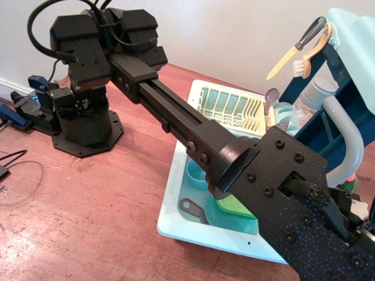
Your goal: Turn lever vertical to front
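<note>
The lever (350, 136) is a light grey curved tube at the right edge. It rises from a grey knuckle (318, 89) by the blue frame and bends down toward the front. My black arm reaches from the back left to the lower right corner. Its wrist block (296, 202) fills that corner. The gripper (355, 206) sits just below the lever's lower end, mostly hidden behind the wrist and cut by the frame edge. I cannot tell if the fingers touch the lever or how the jaws stand.
A light blue toy sink (171, 218) holds a yellow dish rack (225, 108), a teal cup (195, 174), a green plate (234, 208) and a grey pan handle (190, 206). A purple spoon (271, 96) stands in the rack. A tan-handled brush (309, 36) hangs above.
</note>
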`<state>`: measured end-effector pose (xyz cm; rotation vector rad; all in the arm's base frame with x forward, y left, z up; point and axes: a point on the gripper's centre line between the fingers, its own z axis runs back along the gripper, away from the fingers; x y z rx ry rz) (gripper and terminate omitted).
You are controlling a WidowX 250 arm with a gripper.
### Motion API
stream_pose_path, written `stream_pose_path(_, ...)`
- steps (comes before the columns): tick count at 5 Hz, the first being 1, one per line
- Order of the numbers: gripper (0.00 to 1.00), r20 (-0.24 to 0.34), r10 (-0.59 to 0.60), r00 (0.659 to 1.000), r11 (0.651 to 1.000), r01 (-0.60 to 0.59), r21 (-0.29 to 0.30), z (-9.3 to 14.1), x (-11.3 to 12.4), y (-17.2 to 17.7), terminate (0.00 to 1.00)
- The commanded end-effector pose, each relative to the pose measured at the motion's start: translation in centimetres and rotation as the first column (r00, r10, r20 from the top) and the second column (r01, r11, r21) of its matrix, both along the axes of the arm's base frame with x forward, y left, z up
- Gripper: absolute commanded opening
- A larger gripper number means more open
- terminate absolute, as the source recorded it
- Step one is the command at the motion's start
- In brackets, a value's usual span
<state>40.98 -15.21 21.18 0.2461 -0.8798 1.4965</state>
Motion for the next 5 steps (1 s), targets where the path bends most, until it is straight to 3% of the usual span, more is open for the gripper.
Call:
stream_pose_path(1, 1.00, 0.000, 0.000, 1.000, 1.000, 0.000, 0.000, 0.0, 0.0, 0.0, 0.00)
stream_pose_path(5, 1.00, 0.082, 0.188, 0.979, 0.982, -0.187, -0.013, 0.4, 2.5, 3.2, 0.00)
